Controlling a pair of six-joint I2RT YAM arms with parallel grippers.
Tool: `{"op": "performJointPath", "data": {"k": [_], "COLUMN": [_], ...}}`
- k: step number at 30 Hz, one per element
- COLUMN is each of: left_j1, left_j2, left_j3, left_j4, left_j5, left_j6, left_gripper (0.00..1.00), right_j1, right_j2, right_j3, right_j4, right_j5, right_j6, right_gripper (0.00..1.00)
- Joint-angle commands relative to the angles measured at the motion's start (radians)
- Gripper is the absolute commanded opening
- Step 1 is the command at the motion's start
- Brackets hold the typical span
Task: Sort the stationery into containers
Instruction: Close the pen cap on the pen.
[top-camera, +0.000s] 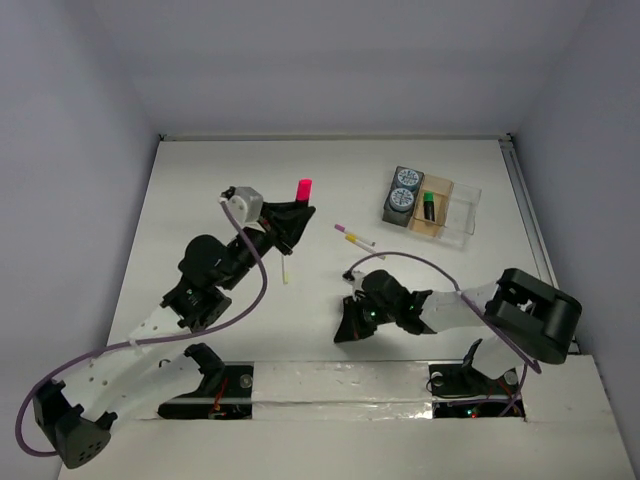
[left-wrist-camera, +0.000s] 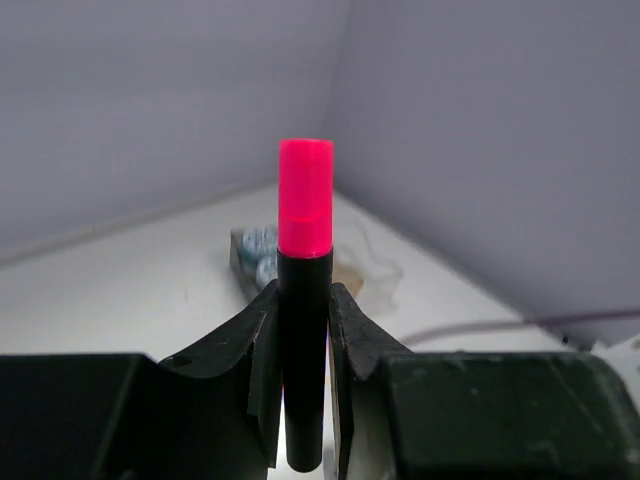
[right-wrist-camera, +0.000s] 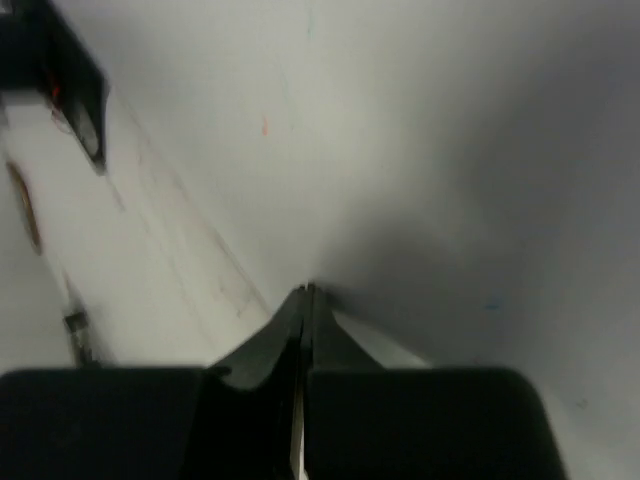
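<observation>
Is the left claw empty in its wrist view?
No, the left claw is clamped on a pink-capped black marker between its fingers.

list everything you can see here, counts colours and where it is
marker: 1, black with pink cap, held upright in the left gripper
pens: 3, thin white; two mid-table with pink-purple and yellow ends, one further left
canisters: 2, blue-grey, side by side in the tray's dark left end
green piece: 1, black with green top, tray's middle compartment
tray: 1, clear with tan base, far right of table
table: 1, white
left gripper: 1, black, shut on the marker
right gripper: 1, black, shut and empty, low over the near table
</observation>
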Motion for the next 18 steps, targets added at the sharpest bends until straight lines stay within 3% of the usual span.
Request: {"op": "performJointPath", "data": {"k": [1, 5, 10, 15, 18], "left_j1": [0.000, 0.000, 0.000, 0.000, 0.000], "left_j2": [-0.033, -0.027, -0.006, -0.018, -0.030], "left_j3": [0.025, 0.038, 0.035, -0.014, -0.055], "left_j4": [0.225, 0.236, 0.245, 0.268, 0.277], "left_j5": [-0.022, -0.009, 0.004, 0.024, 0.048], "left_j6": [0.000, 0.012, 0.000, -0.046, -0.082], "left_gripper": [0.00, 0.00, 0.00, 0.00, 0.00], "right_j1": [0.012, 0.003, -0.006, -0.006, -0.006], "right_j2": [0.010, -0.156, -0.234, -0.444, -0.605], "right_j3": [0.055, 0.093, 0.082, 0.108, 0.154], "right_j4": [-0.277, -0.385, -0.373, -0.371, -0.431], "right_j5": [-0.163, -0.025, 0.090, 0.209, 0.330], "right_j6": [-0.106, -0.116, -0.102, -0.146, -0.218], "right_gripper": [0.00, 0.00, 0.00, 0.01, 0.20]}}
